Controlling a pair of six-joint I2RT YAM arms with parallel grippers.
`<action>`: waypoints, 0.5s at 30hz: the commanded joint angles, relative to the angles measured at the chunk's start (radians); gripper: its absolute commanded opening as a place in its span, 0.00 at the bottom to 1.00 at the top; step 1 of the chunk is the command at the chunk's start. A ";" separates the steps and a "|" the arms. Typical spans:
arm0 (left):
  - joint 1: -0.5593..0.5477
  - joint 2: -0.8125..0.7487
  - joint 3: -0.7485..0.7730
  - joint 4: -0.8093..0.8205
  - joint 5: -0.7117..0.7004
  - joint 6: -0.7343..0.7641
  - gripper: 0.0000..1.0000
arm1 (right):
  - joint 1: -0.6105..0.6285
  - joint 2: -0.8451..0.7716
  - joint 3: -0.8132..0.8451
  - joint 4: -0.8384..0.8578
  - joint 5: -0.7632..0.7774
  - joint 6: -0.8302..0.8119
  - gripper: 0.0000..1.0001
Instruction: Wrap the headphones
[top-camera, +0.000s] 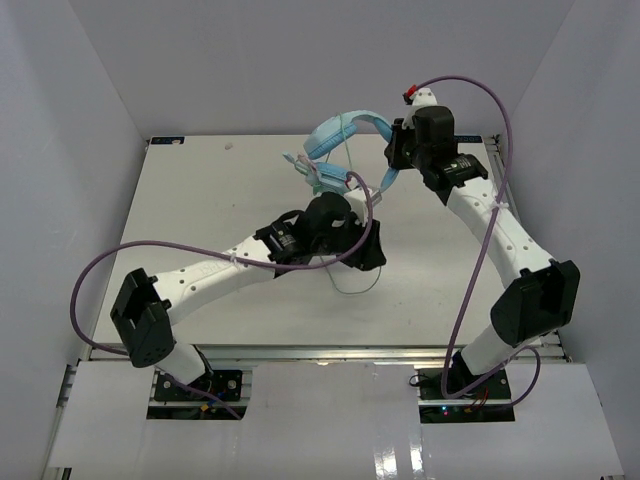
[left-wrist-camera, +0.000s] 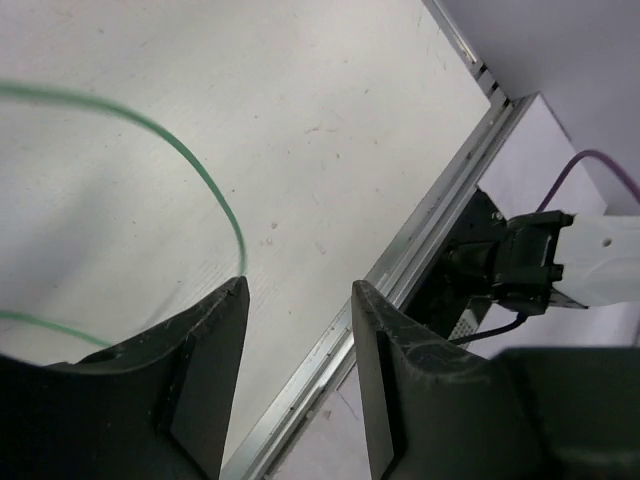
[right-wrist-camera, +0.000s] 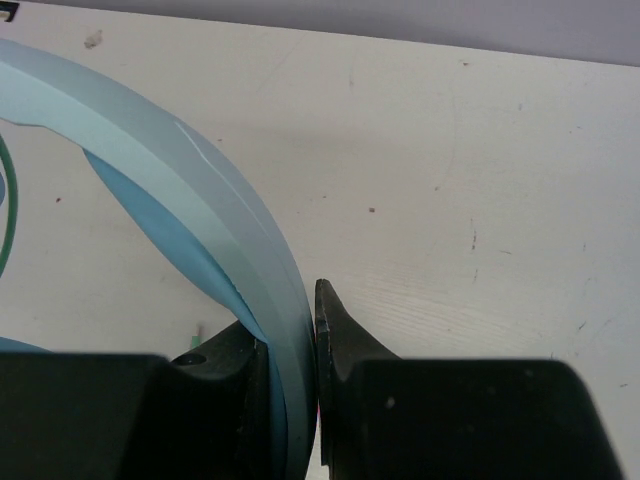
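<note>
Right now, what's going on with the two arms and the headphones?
The right gripper is clamped on the light blue band of the headphones at the far side of the table. The left gripper is open over mid-table with nothing between its jaws; the thin green cable loops just beside one finger. The cable is partly wrapped, the rest hanging loose.

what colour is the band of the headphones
Light blue; the headphones' band shows best in the right wrist view.

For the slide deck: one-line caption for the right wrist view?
The right pincer clamps the headphones by the light blue band, white table beyond.
</note>
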 joint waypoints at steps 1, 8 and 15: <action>-0.057 -0.084 -0.149 0.332 -0.178 0.115 0.61 | -0.009 -0.093 0.054 0.051 -0.082 0.101 0.08; -0.139 -0.112 -0.428 0.702 -0.259 0.235 0.67 | -0.058 -0.130 0.057 0.040 -0.142 0.143 0.08; -0.157 -0.098 -0.544 0.914 -0.364 0.331 0.71 | -0.078 -0.155 0.034 0.037 -0.193 0.180 0.08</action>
